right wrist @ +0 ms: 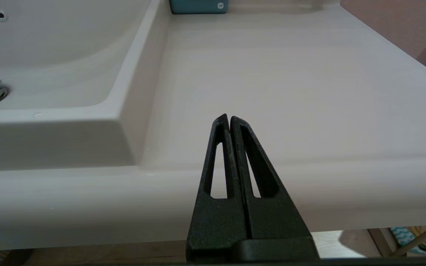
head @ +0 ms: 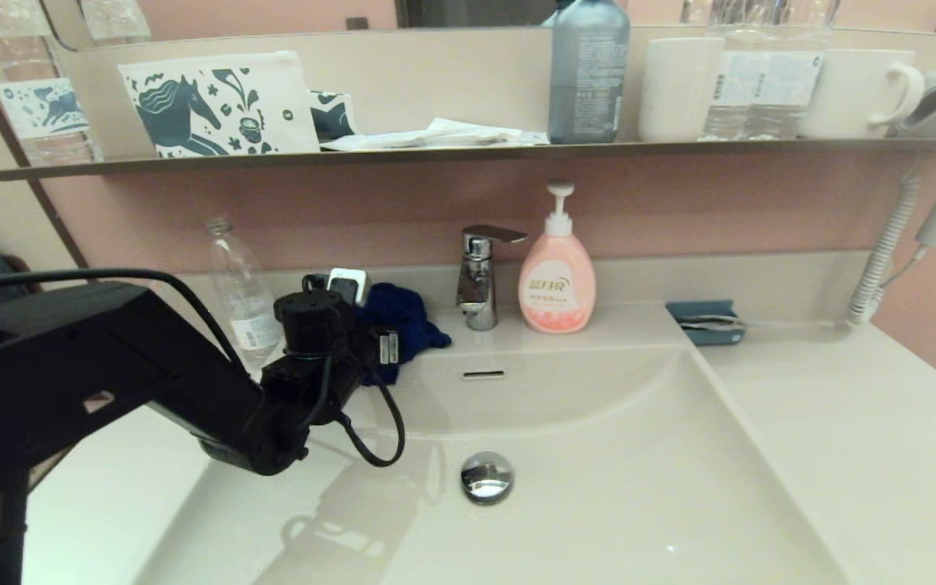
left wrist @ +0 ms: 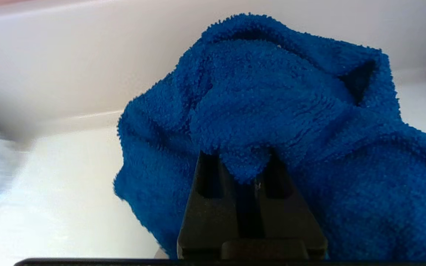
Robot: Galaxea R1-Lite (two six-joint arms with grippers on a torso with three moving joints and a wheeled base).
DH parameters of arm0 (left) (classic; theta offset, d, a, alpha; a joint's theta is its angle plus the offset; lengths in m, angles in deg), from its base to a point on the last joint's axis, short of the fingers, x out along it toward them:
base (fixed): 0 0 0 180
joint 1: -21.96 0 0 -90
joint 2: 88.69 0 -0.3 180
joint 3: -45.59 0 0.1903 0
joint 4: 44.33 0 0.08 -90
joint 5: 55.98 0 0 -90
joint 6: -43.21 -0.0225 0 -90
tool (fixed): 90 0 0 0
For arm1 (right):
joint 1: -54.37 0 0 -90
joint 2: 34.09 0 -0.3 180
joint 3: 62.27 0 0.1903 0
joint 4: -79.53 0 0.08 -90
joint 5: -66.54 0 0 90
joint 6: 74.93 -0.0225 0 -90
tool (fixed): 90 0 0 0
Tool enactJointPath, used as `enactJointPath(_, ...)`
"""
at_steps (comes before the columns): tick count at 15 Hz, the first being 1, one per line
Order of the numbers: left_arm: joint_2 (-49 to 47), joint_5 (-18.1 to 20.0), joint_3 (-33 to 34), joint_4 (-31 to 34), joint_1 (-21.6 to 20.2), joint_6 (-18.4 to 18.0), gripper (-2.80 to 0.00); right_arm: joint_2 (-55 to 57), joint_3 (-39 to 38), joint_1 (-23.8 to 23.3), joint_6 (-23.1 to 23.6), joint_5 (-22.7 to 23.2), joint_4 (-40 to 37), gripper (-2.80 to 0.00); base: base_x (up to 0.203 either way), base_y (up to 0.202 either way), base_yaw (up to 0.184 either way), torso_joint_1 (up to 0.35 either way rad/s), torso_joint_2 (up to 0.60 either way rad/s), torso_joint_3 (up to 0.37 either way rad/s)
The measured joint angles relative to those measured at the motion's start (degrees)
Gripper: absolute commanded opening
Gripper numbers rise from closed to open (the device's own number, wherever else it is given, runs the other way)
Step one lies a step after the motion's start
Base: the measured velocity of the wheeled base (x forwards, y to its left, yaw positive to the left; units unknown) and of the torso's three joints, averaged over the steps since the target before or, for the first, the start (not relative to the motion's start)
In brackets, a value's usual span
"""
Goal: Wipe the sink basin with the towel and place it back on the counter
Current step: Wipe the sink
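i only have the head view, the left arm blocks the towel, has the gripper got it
Observer: Yes. In the left wrist view the left gripper is shut on a fold of the towel.
Operator: is the towel in the basin or on the counter
Observer: On the counter, by its raised back edge, not in the basin.
Operator: cant see the right arm at all, where is it
Observer: The right wrist view shows the right gripper shut on nothing, hanging at the counter's front edge, right of the basin.
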Motion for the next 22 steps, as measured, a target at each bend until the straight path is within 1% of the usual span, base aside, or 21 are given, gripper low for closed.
enactJointPath(2,-1.3,-2.9,-0.3,-0.7,2.6,2.3,-2.80,0.0,0.0,0.0,0.0,0.0,0.0,-2.80,0.000,0.000,0.000,0.000,0.00,0.000)
enactJointPath(3,-1.7,-3.5,-0.7,-0.7,3.5,2.5,-2.80,0.0,0.0,0.0,0.0,0.0,0.0,-2.80,0.000,0.000,0.000,0.000,0.00,0.000)
enactJointPath(10,-4.5,-6.0,-5.4,0.3,7.9,2.5,-2.80,0.0,0.0,0.0,0.0,0.0,0.0,-2.80,0.000,0.000,0.000,0.000,0.00,0.000)
enactJointPath(14,-5.7,-8.1,-10.2,4.1,10.5,2.6,-2.80,0.0,0.0,0.0,0.0,0.0,0.0,-2.80,0.000,0.000,0.000,0.000,0.00,0.000)
enactJointPath(16,-5.9,-8.4,-11.2,4.6,11.0,2.6,-2.80,0.0,0.0,0.0,0.0,0.0,0.0,-2.80,0.000,0.000,0.000,0.000,0.00,0.000)
enactJointPath(19,-5.6,-8.3,-10.5,4.3,11.0,3.0,-2.80,0.0,0.0,0.0,0.0,0.0,0.0,-2.80,0.000,0.000,0.000,0.000,0.00,0.000)
enactJointPath(22,-4.4,-7.6,-8.1,4.1,8.9,3.4,-2.80,0.0,0.0,0.0,0.0,0.0,0.0,-2.80,0.000,0.000,0.000,0.000,0.00,0.000)
